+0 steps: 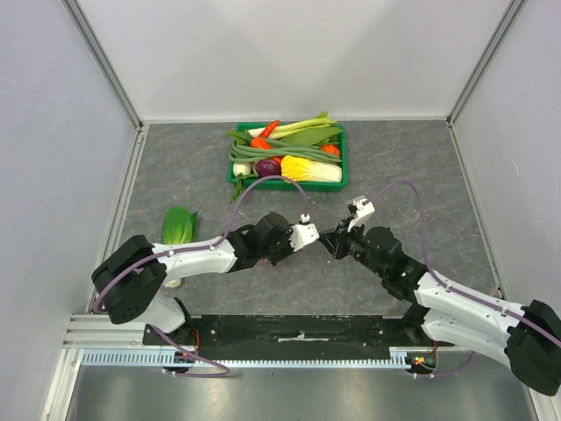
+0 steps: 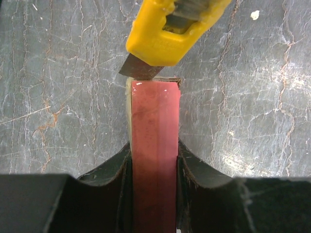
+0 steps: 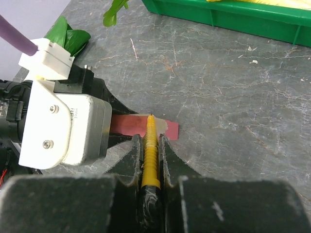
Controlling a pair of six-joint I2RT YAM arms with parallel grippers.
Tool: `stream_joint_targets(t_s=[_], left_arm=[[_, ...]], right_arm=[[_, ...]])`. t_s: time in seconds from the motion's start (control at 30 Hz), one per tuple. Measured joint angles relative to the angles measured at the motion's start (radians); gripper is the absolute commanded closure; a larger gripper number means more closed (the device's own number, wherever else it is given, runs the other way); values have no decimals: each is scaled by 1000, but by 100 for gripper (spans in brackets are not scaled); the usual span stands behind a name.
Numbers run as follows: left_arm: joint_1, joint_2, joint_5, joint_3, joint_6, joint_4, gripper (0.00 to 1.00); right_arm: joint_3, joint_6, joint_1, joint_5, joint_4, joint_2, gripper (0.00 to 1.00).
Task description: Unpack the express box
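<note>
Cutting of the seal is judged to be the step in hand. The express box (image 2: pixel 154 141) is held out over the tabletop (image 2: pixel 252 107), near the middle between the two arms. It is clamped firmly between the left fingers (image 2: pixel 114 170), with its short far end left free. A yellow utility knife (image 2: pixel 165 24) is gripped tightly by the right fingers (image 3: pixel 127 160). Its short blade (image 2: pixel 138 71) is laid against one corner of that free end, where a pale strip, probably tape, is seen. Whether the edge has bitten into the seam or only rests on it cannot be told from these views.

Several faults can be foreseen. If the blade is pressed harder than the clamp can resist, the box may be pushed back through the left fingers or twisted out of line, and the cut would be lost. If the blade is drawn along the box, it is carried toward the left fingers, so a slip off the smooth pink face could end against them. Too steep or too deep a stroke could pass through the thin card and mark whatever is packed inside. The slim handle could also be rolled within the right fingers by a sideways load.

The green crate (image 3: pixel 243 22) and the loose leafy vegetable (image 1: pixel 178 226) lie well apart, so no clash with them is expected.
</note>
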Motion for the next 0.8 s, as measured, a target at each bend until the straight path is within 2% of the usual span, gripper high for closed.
stream_joint_targets(t_s=[0.67,0.8], left_arm=[[29,11,65,28,-27,-40,98],[31,11,70,28,-31,-39,89]], right_arm=[[0,0,-10,-38,-100,-70,100],[0,12,-9,-28,-148,-114,100]])
